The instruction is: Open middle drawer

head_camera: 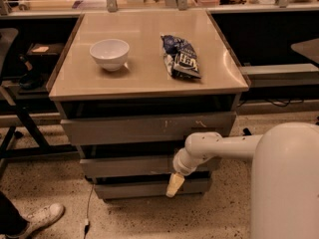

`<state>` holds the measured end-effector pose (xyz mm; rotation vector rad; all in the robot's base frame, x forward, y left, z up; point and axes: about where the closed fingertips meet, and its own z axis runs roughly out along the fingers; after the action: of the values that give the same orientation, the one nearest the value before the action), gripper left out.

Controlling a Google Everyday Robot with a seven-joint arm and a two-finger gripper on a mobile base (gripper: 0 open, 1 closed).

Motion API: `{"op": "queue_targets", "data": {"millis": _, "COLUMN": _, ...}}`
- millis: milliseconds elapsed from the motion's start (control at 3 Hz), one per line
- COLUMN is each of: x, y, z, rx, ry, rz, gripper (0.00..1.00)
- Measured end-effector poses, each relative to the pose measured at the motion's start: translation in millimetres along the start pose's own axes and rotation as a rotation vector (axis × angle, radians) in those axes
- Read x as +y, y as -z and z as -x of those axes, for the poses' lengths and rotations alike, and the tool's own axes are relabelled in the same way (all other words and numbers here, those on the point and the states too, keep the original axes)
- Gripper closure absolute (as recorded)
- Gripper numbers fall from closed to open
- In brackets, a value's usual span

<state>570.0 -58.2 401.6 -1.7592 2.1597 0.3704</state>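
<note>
The middle drawer (124,166) is the plain grey front between the taller scratched top front (144,128) and the narrow bottom front (134,188) of the cabinet. None of its interior shows. My gripper (172,185) hangs from the white arm (219,146) that reaches in from the right. It points down, right of the cabinet's centre, in front of the middle drawer's lower edge and the bottom front.
On the beige cabinet top (144,78) stand a white bowl (109,53) and a blue snack bag (180,56). My white body (286,183) fills the lower right. A person's shoe (37,219) is at lower left, and a cable (88,210) lies on the floor.
</note>
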Motion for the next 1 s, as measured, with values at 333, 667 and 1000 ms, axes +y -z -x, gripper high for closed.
{"op": "queue_targets", "data": {"millis": 333, "x": 4, "y": 0, "z": -2, "rx": -0.003, "ry": -0.007, "rz": 0.019, "gripper": 0.00}}
{"op": "queue_targets", "data": {"millis": 667, "x": 12, "y": 3, "z": -3, "rx": -0.004, "ry": -0.012, "rz": 0.037, "gripper": 0.00}}
{"op": "queue_targets", "data": {"millis": 1000, "x": 29, "y": 11, "z": -7, "rx": -0.003, "ry": -0.026, "rz": 0.067, "gripper": 0.00}}
